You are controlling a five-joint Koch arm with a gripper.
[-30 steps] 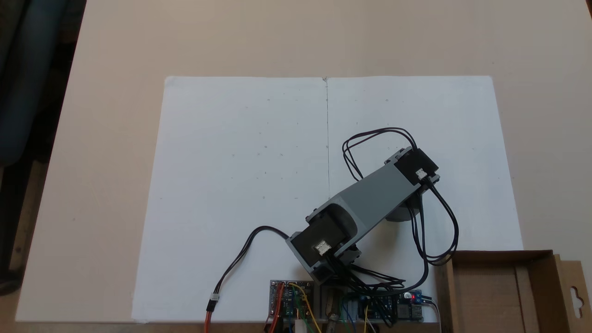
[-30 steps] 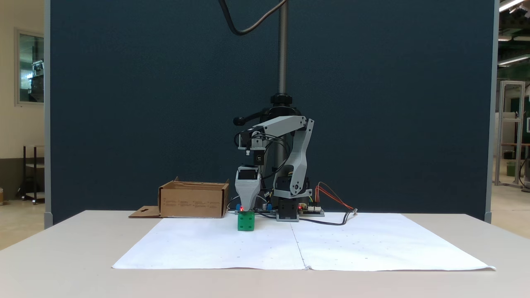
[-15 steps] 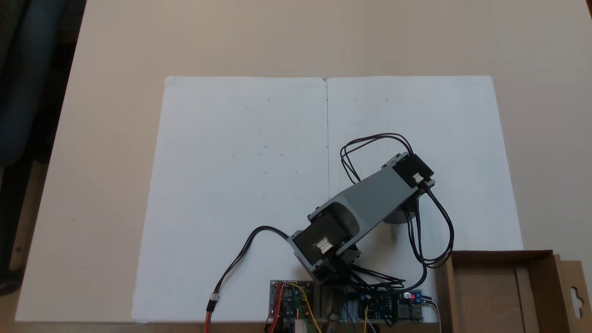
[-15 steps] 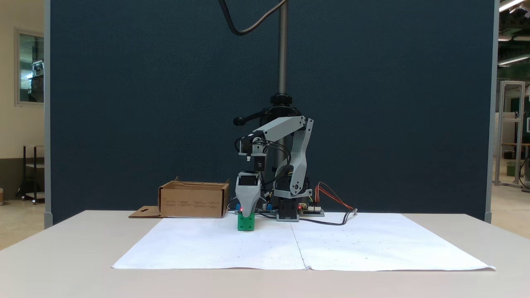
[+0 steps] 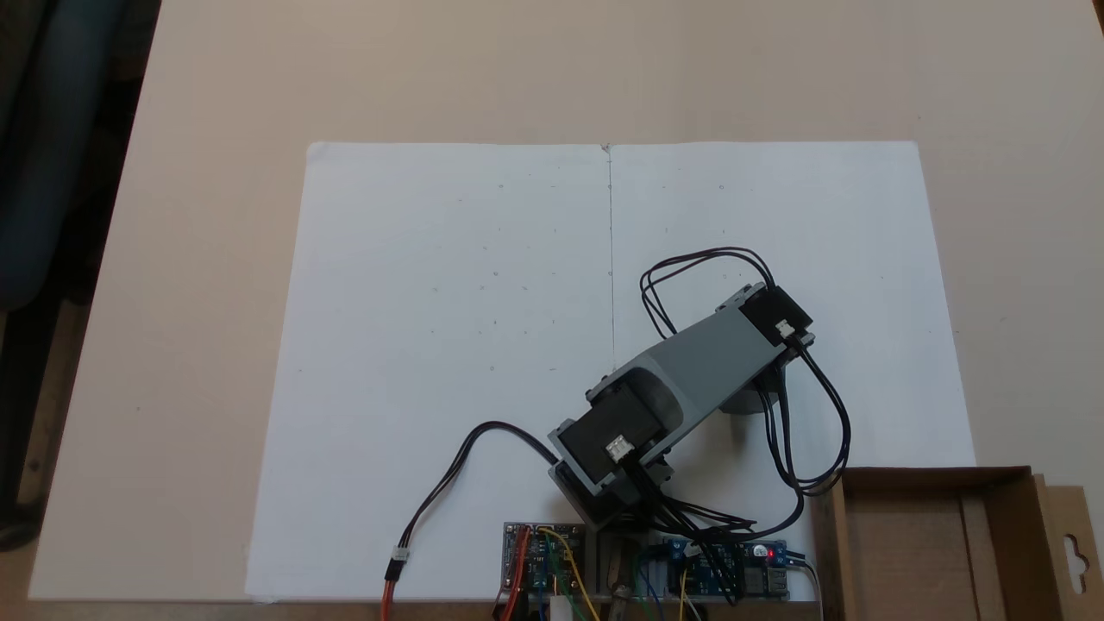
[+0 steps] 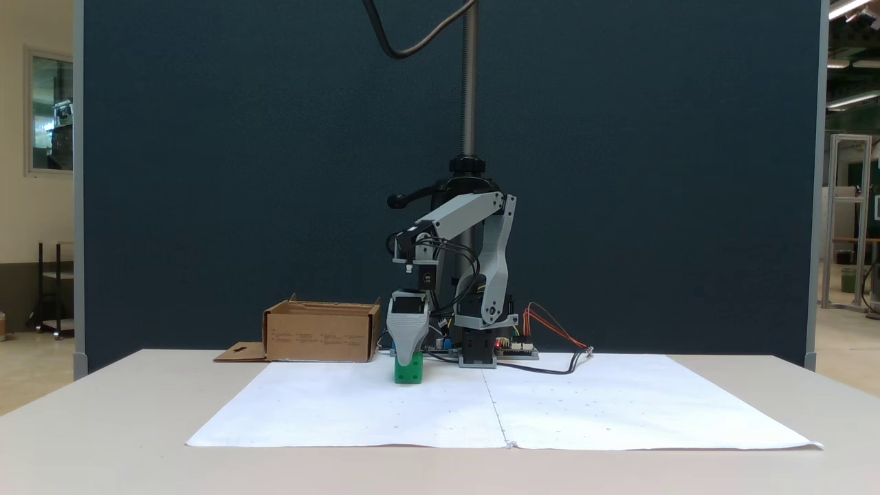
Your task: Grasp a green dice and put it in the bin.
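In a fixed view from the front, the bin [image 6: 322, 333] stands on the table [image 6: 103, 426] to the left of the white paper sheet [image 6: 495, 405], at its far corner. Right of the bin, the green dice [image 6: 412, 372] sits on the sheet's far part. The gripper [image 6: 407, 359] points straight down onto the dice, its grey tip overlapping the dice's top; I cannot tell whether its jaws are parted or closed. From above, the arm [image 5: 690, 371] hides both, left of the bin [image 5: 1000, 552].
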